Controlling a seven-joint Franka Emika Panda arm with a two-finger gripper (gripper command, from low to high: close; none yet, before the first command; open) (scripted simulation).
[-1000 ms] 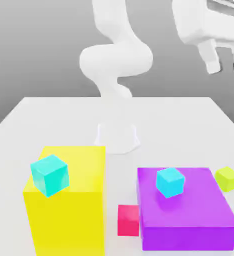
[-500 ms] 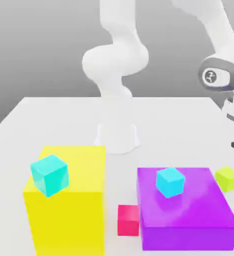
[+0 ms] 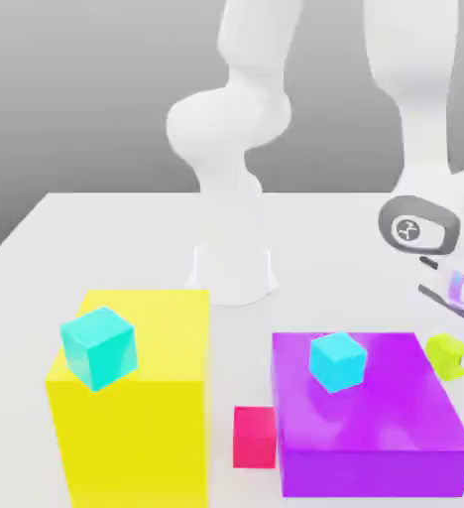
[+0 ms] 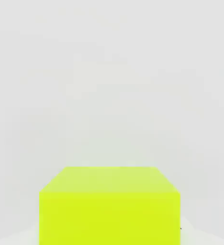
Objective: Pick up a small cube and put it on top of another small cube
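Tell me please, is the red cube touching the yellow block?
Apart. The exterior view shows a pale strip of table between the red cube and the yellow block.

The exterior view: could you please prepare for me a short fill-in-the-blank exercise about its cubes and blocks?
The turquoise cube rests on a block coloured ____.
The light blue cube rests on a block coloured ____.
The cube standing between the two big blocks is ____.

Missing words: yellow; purple; red.
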